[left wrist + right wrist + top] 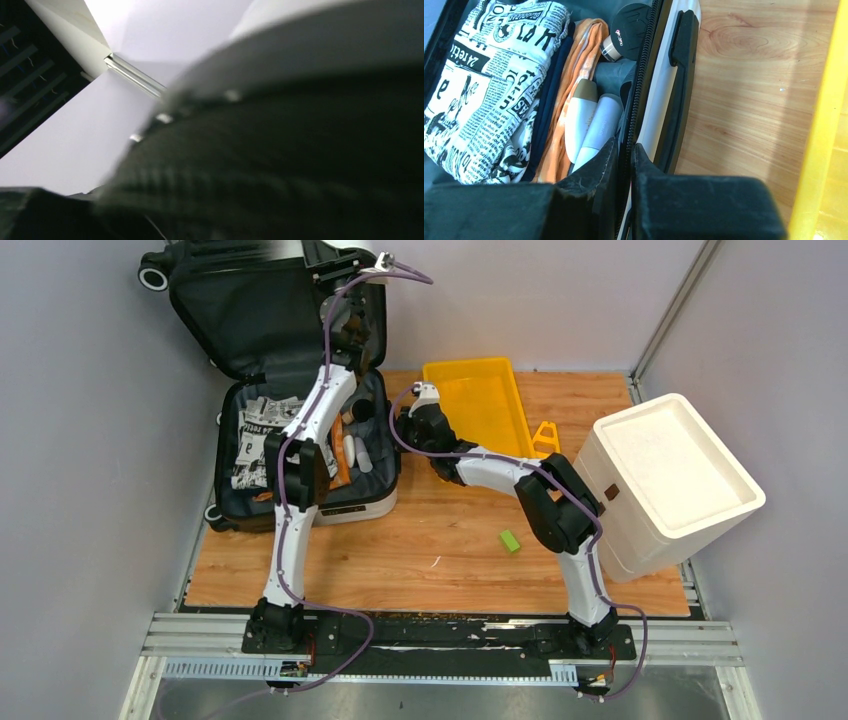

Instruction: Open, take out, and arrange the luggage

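The luggage [250,350] lies open at the far left corner of the table [450,550]. Its lower half is flat on the wood and its lid stands up near the back wall. The lower half holds a newsprint-patterned cloth [489,85], a folded orange cloth [579,60], two white tubes [586,120] side by side and a black round-headed item [634,25] in the far corner.

The right hand [623,150] is closed narrow on the rim of the lower half, with the zip edge pinched between its fingers just beside the tubes. This grip looks meant to pin the case down so it cannot slide or tip.

The left arm reaches up across the packed half, and the left hand [383,262] is at the lid's top edge, apparently propping the lid upright. Its own camera shows mostly blurred dark lining and zip teeth at close range, but the hand is about half open.

On the opening step the case looks done, but nothing appears to have been taken out.

To the right of the case a yellow tray [480,405] lies at the back of the table, a likely place for the contents. A small yellow piece [546,435] sits beside it. A white foam box [670,470] fills the right edge, and a green block [511,540] lies alone on the boards.

The left arm hangs over the clothes and the right hand is busy on the rim, so both stand in the way of any first pick.
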You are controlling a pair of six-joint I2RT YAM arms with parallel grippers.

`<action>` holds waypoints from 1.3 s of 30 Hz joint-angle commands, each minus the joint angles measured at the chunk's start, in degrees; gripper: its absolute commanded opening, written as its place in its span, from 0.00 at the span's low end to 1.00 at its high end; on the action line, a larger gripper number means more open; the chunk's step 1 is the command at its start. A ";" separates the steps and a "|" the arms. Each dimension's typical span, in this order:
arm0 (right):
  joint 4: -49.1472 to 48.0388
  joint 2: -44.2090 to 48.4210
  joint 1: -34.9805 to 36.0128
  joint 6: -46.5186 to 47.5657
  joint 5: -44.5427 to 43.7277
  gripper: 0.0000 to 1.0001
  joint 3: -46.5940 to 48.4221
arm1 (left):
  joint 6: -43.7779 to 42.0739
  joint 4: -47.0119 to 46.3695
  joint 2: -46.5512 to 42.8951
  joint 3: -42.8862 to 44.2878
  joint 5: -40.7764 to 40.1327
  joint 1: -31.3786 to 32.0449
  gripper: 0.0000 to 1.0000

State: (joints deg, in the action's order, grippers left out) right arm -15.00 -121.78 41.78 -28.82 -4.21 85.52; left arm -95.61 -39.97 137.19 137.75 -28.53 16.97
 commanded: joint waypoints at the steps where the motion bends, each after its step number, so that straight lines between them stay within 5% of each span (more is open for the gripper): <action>1: 1.56 2.54 2.78 4.30 8.91 0.00 -3.51 | 4.11 5.76 5.70 0.14 -0.07 -1.28 0.64; 6: 1.73 2.19 3.30 4.40 9.26 0.00 -3.42 | 5.77 7.10 6.38 -1.13 3.91 -2.51 0.98; 21: 4.80 0.11 3.22 5.80 8.34 0.00 -0.49 | 19.84 4.49 4.94 -3.08 9.74 -3.27 1.00; 26: 5.50 -0.51 3.09 6.32 8.08 0.00 1.03 | 22.93 0.43 3.24 -5.81 9.38 -3.35 0.71; 31: 7.08 -0.36 1.09 6.77 7.22 0.00 6.35 | 27.05 -1.17 0.86 -7.36 7.20 -3.35 0.62; 39: 4.42 -0.06 -4.46 9.35 14.11 0.37 16.45 | 33.21 9.00 -4.17 -9.32 6.59 -2.62 0.52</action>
State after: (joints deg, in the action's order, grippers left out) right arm -3.46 -123.22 40.27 -22.90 1.43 94.35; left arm -71.61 -44.34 133.27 131.17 -18.74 13.21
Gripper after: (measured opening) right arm 0.267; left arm 0.529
